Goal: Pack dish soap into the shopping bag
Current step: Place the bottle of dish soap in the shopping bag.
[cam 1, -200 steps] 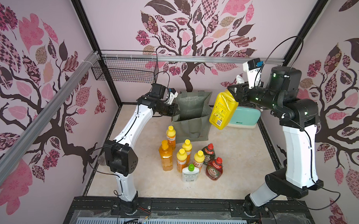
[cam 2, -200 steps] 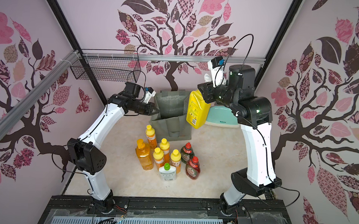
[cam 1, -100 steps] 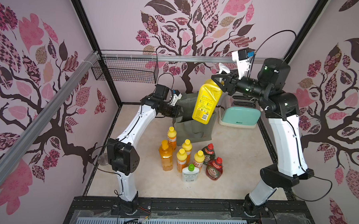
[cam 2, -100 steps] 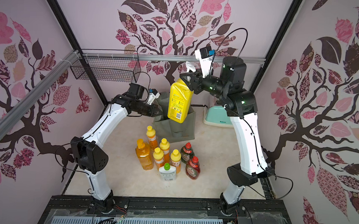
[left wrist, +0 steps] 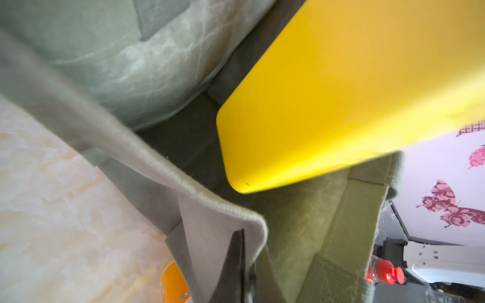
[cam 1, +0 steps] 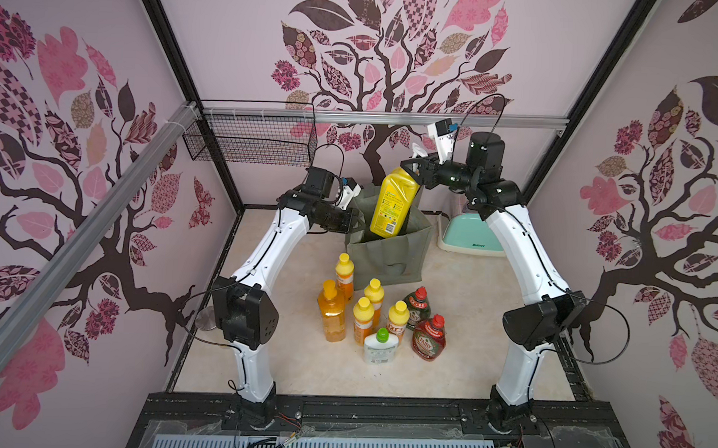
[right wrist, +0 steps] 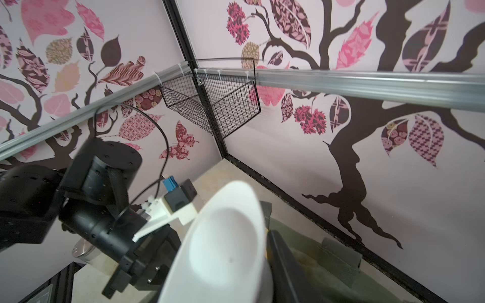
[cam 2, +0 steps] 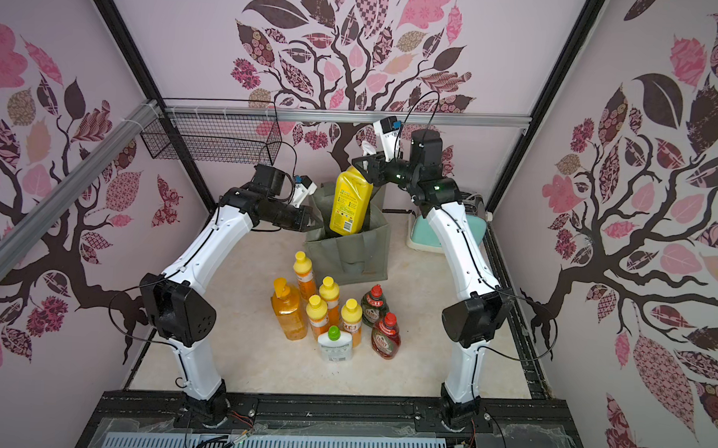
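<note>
My right gripper (cam 1: 411, 169) is shut on the neck of the big yellow dish soap bottle (cam 1: 393, 203). The bottle hangs tilted, its base just inside the mouth of the grey-green shopping bag (cam 1: 389, 259). Its white pump (right wrist: 225, 236) fills the right wrist view beside one dark finger (right wrist: 283, 265). My left gripper (cam 1: 355, 220) is shut on the bag's left rim (left wrist: 210, 202) and holds it open; the yellow bottle (left wrist: 341, 91) hangs over the bag's dark inside. Several smaller bottles stand in front of the bag: orange yellow-capped ones (cam 1: 362, 319), an orange pump bottle (cam 1: 331, 313), green (cam 1: 417, 306) and red (cam 1: 429, 336) Fairy, and a white one (cam 1: 380, 346).
A black wire basket (cam 1: 253, 139) hangs on the back-left rail. A mint-green appliance (cam 1: 473, 234) stands right of the bag, under my right arm. A small clear jar stands by the left wall.
My right arm swung the yellow bottle left from beside the bag to above it and lowered its base into the mouth. The left gripper stayed shut on the rim.
</note>
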### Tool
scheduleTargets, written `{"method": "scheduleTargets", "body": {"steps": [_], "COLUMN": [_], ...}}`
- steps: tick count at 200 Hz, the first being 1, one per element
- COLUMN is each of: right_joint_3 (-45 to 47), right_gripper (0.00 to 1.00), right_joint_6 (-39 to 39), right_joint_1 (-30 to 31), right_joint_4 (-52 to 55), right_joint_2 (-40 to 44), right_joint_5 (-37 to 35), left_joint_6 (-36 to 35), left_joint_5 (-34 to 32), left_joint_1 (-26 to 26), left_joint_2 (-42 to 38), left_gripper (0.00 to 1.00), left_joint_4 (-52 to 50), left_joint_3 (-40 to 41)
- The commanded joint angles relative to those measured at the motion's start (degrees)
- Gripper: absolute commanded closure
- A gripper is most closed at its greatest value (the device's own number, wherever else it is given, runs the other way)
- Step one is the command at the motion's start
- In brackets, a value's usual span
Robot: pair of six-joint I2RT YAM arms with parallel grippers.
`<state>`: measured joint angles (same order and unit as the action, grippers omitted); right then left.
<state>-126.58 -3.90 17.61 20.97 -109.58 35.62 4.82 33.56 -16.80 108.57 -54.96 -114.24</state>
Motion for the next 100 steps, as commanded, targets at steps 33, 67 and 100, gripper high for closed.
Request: {"method": "scheduleTargets", "body": {"steps": [33, 67, 100], "right_joint_3": [5.05, 20.73, 30.94], "right_gripper": [1.0, 1.0, 1.0], "right_joint_6": [4.35, 8.71, 10.23], "right_joint_1": [0.15, 0.59, 0.81], "right_joint_4": [-18.86, -28.38, -35.89], "right_joint_2": [6.49, 12.13, 14.98], "right_joint_5": [8.24, 8.31, 7.96], "left_joint_6": [0.0, -0.18, 0.36], "left_joint_5": [1.96, 1.68, 2.16], "left_joint_1": [0.8, 0.87, 0.55], "left_joint_2": [1.63, 2.07, 2.34], "left_gripper": [1.0, 1.0, 1.0], "left_joint_4": [1.49, 1.26, 1.83], "left_joint_3": [-4.37, -4.59, -4.86]}}
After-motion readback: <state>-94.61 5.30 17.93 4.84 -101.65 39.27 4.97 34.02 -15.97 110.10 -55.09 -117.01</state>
